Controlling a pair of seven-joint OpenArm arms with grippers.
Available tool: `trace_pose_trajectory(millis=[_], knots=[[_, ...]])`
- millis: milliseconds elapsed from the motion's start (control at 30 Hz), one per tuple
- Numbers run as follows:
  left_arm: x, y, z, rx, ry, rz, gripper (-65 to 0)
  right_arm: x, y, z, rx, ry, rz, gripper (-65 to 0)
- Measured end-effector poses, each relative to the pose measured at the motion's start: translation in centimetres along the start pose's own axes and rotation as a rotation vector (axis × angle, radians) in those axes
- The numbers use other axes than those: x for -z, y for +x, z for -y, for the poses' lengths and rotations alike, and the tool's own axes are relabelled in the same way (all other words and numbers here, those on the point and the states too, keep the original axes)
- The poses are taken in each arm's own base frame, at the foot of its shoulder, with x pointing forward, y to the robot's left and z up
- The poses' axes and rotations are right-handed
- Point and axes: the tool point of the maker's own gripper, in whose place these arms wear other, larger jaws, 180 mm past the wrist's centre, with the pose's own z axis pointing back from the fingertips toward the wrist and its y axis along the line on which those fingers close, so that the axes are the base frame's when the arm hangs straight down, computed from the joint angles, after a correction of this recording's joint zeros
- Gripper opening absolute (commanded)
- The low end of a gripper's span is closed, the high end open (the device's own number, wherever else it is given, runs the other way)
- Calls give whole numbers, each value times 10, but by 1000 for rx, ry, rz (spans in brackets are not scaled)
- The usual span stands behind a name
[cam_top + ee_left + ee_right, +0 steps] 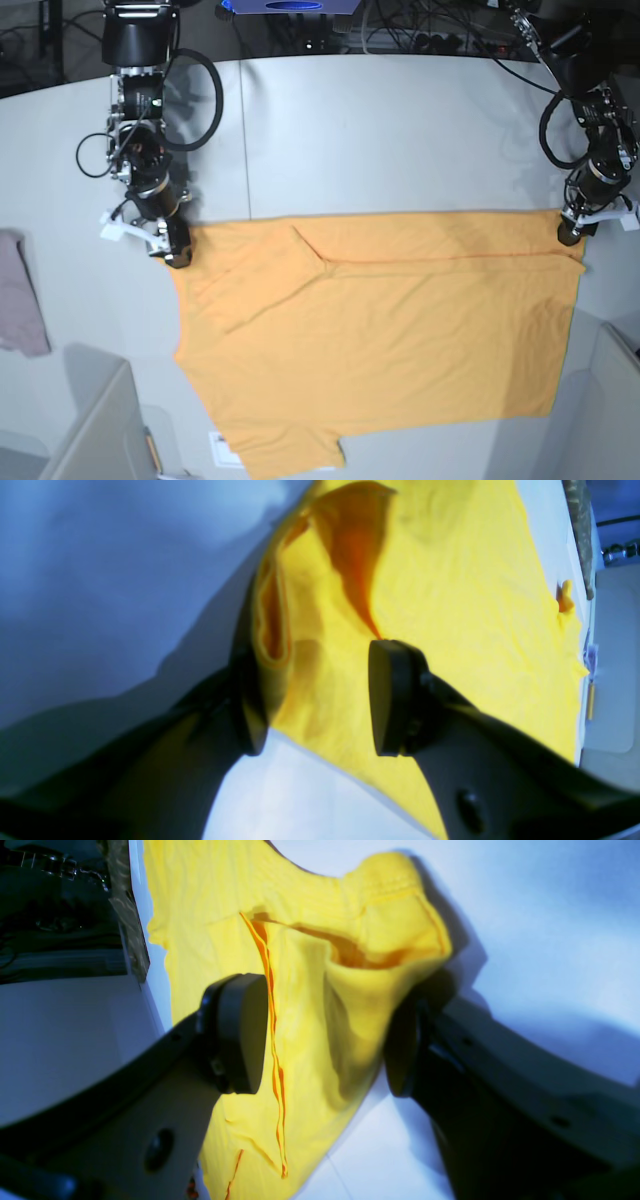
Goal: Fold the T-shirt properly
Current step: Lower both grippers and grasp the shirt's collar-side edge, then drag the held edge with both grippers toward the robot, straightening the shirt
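Black left gripper (320, 700) and right gripper (325, 1040) straddle bunched far corners of the orange-yellow T-shirt (380, 340) spread flat on the table (400, 130), jaws apart and unclamped; next they must pinch, lift and fold.

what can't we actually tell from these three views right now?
- Base: both gripper tips are too small to show any contact with the T-shirt.
- Left wrist: left gripper straddles a raised fold; blur hides whether the pads pinch it.
- Right wrist: right gripper likewise; bunched cloth covers the far pad.
- Base: pinkish cloth is cut by the frame edge.
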Motion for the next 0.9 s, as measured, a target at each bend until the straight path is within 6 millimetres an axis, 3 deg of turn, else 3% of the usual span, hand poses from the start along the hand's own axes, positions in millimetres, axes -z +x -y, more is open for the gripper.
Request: trace_pose_trajectory(millis=[233,333,433,467,533,900], knots=[[-5,6,-9,-22,19,19,-378,0,0,0,0,0,0,-303],[-4,5,-8,-19,19,17,-425,0,0,-1,0,2,1,-306],[-3,3,-10,-14,30,7,-564,1,0,1,-2,-10,1,-425],[-3,1,-10,-17,30,3,-622,1,0,4,-1,-23,1,-494],[-3,-1,-10,-19,30,-1,-650,2,0,8,-16,-52,-3,-650],[-3,1,-10,-13,33,-10,-650,3,1,1,-14,-47,-11,-650]])
